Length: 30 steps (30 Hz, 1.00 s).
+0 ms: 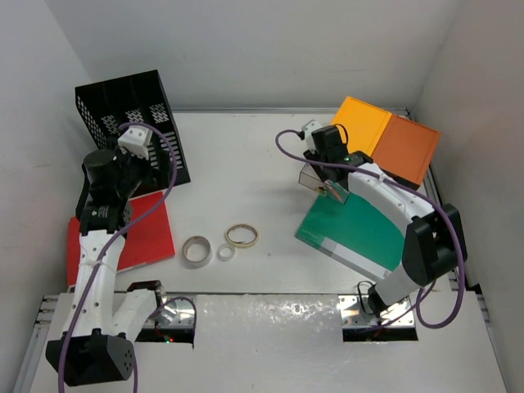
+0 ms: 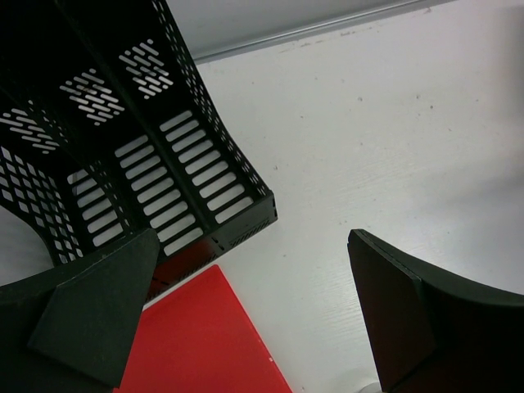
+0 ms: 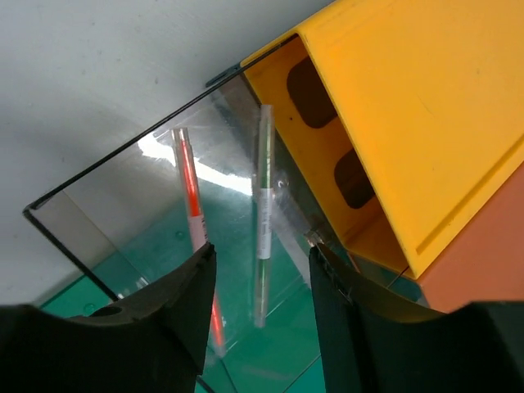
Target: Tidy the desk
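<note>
Work on the surface [image 1: 246,164] looked about half done. It filled the middle of the top view. A red folder [image 1: 151,233] at the left and a green folder [image 1: 360,233] at the right lay outside the file rack [image 1: 131,110]. Tape rolls [image 1: 196,251] lay loose at centre. Two pens [image 3: 264,196] lay in the clear tray [image 3: 123,213]. Over the rack's corner the left pincer [image 2: 246,303] hung wide open and empty. Above the tray the right pincer [image 3: 262,258] stood part open, gripping nothing.
</note>
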Tool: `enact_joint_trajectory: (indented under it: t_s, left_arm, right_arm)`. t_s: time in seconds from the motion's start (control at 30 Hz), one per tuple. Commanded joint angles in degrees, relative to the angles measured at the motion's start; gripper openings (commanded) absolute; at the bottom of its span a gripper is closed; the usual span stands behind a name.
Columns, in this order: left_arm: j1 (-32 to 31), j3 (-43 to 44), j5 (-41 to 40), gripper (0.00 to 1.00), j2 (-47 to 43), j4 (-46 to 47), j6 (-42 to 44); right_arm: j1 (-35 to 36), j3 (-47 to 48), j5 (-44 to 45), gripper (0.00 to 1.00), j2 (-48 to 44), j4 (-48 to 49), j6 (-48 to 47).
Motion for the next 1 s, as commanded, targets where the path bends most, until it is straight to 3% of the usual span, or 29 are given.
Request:
enact_joint_trajectory:
  t_s: [0.0,0.07,0.17,0.2,0.23,0.27,0.33,0.37,0.47,0.57,0.6,0.7,0.97]
  left_arm:
    - [0.0,0.0,0.1,0.99,-0.6,2.6,-1.1]
    - [0.1,0.1,0.0,1.0,-0.5,2.8,-1.1]
    - [0.4,-0.2,0.1,0.99,-0.5,2.9,-1.1]
    - [0.4,-0.3,0.2,1.0,-0.5,3.0,-1.1]
    - [0.6,-0.3,0.2,0.99,-0.5,3.1,-1.1]
    - [0.6,-0.3,0.2,1.0,-0.5,3.0,-1.1]
    - [0.7,-0.2,0.2,1.0,-0.4,2.7,-1.1]
    - [0.8,-0.3,0.3,1.0,-0.3,2.7,-1.1]
    - [0.8,-0.4,0.6,1.0,-0.3,2.8,-1.1]
    - [1.0,-0.4,0.9,1.0,-0.2,2.8,-1.1]
    - [1.0,-0.4,0.9,1.0,-0.2,2.9,-1.2]
    - [1.0,-0.4,1.0,1.0,-0.3,2.8,-1.1]
    - [1.0,-0.4,0.9,0.99,-0.5,2.6,-0.9]
  right_arm:
    - [0.0,4.4,-2.3,0.48,-3.3,-2.9,2.7]
    - [0.1,4.6,-6.6,0.43,-5.1,-3.1,4.6]
    - [2.2,0.3,-13.4,0.23,-9.8,1.7,6.1]
    - [3.8,-1.5,-13.6,0.16,-12.2,3.1,5.7]
    - [7.9,-4.6,-12.5,0.04,-13.1,4.3,3.3]
    - [10.3,-5.9,-11.0,0.0,-13.8,5.3,2.0]
    - [14.8,-8.8,-12.3,0.0,-14.4,4.3,-0.3]
    - [15.1,-9.6,-18.9,0.0,-14.4,3.7,-0.2]
    - [15.2,-12.7,-24.6,0.0,-13.5,2.0,-0.3]
    - [15.2,-13.2,-19.2,0.0,-10.4,-3.1,-3.1]
    - [15.2,-13.0,-11.4,0.0,-9.4,-4.8,-4.0]
    - [14.5,-11.7,-1.0,0.0,-5.6,-6.5,-5.3]
    - [4.5,-4.7,1.1,0.0,0.9,-4.9,-6.3]
